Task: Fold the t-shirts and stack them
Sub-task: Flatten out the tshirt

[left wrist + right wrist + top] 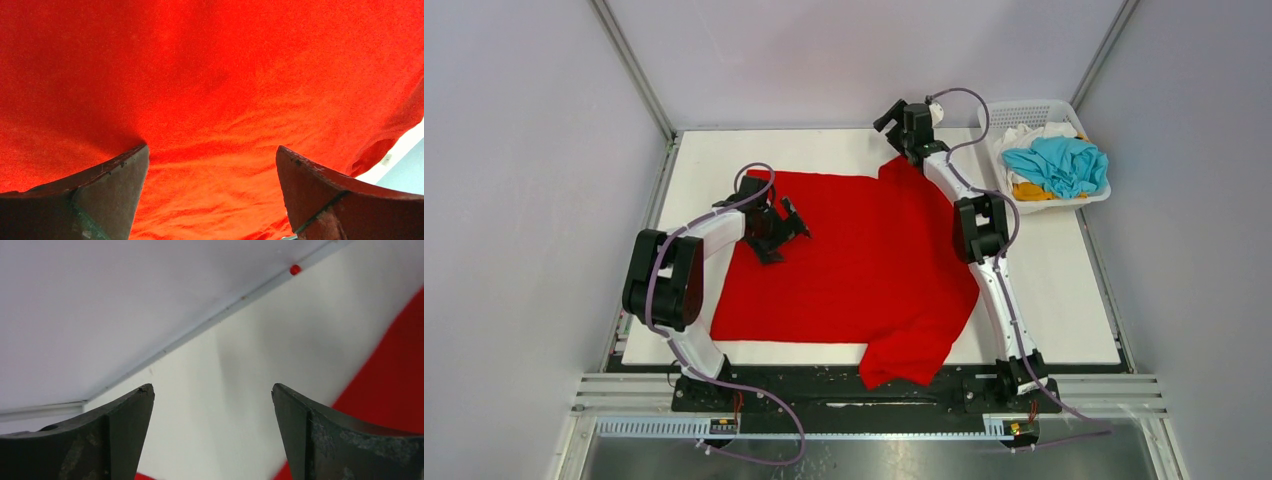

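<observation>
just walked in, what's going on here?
Two arms are working the red t-shirt, spread flat on the table with one part drooping over the near edge. Neither holds it: the left gripper hangs open over its left side, the right gripper open beside its far corner. The turquoise shirt, white shirt and orange-yellow shirt lie heaped in the basket. Nothing is folded yet.
</observation>
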Action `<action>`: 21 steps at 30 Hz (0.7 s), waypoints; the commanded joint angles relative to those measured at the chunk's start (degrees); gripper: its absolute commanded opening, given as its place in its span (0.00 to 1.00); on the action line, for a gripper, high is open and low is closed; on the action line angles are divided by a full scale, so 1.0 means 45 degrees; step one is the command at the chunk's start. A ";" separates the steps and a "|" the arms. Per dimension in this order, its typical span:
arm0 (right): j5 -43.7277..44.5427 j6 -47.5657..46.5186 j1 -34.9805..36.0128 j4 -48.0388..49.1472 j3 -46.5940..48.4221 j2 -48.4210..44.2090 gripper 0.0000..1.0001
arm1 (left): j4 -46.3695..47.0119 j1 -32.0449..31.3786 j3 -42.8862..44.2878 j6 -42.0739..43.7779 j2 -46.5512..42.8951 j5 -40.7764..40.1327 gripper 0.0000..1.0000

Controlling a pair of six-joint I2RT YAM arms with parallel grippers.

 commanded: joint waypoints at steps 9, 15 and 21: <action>0.0400 -0.7696 0.0077 -0.6375 -0.2748 -0.4563 0.95 | -0.0858 0.0042 0.0049 0.0694 -0.0025 -0.0459 0.99; -0.0746 -0.7818 -0.0127 -0.8768 -0.0984 -0.3358 0.85 | -0.0860 0.0024 0.0063 0.0748 -0.0011 -0.0356 0.99; -0.0477 -0.7110 -0.0162 -0.8420 -0.0728 -0.2933 0.79 | -0.0870 0.0030 -0.0020 0.0745 -0.0053 -0.0313 0.99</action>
